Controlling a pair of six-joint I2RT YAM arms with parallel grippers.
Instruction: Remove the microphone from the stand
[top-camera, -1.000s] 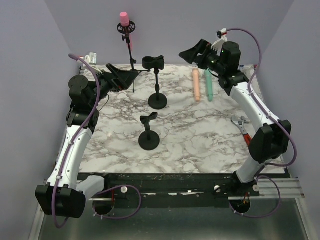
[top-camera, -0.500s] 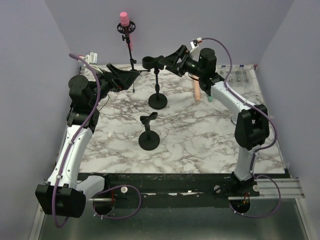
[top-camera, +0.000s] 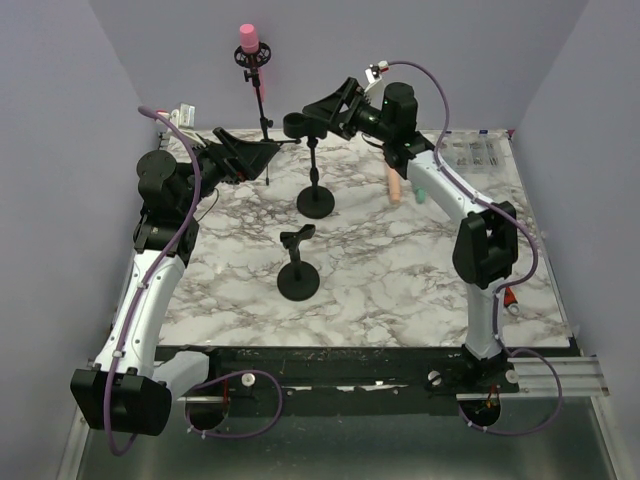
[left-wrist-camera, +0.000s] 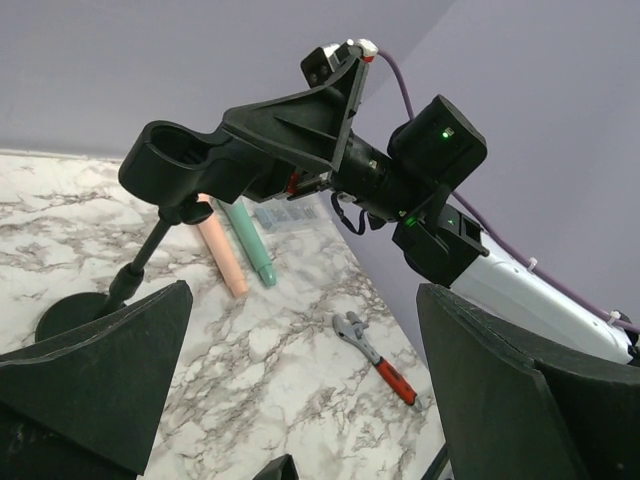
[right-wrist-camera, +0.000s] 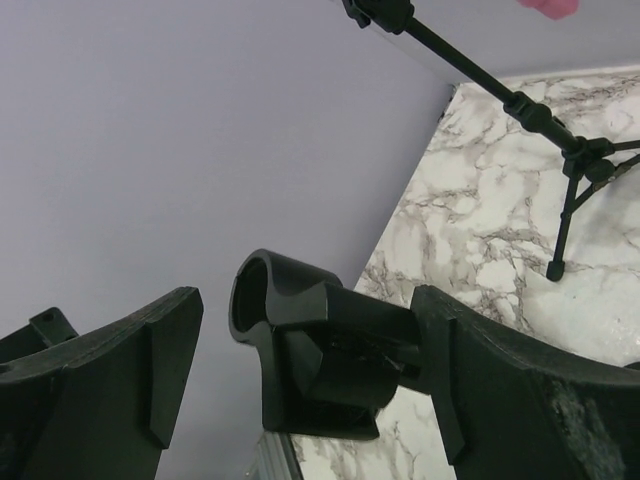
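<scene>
The pink microphone (top-camera: 247, 40) sits upright in a black mount on top of a thin tripod stand (top-camera: 262, 100) at the back left. It shows only as a pink corner in the right wrist view (right-wrist-camera: 548, 8). My right gripper (top-camera: 318, 112) is open. The empty clip (right-wrist-camera: 320, 350) of a tall black desk stand (top-camera: 316, 200) lies between its jaws, to the right of the tripod. My left gripper (top-camera: 268, 148) is open and empty, high above the table. In the left wrist view it (left-wrist-camera: 305, 290) faces the clip (left-wrist-camera: 190, 165).
A shorter black stand (top-camera: 299, 283) with an empty clip stands mid-table. A peach microphone (top-camera: 394, 185) and a green one (top-camera: 420, 190) lie at the back right, by a clear case (top-camera: 470, 150). A red-handled wrench (left-wrist-camera: 378, 358) lies near the right edge.
My right arm has swung left from the back right corner, and its open jaws now sit around the tall stand's clip. The left arm has not moved.
</scene>
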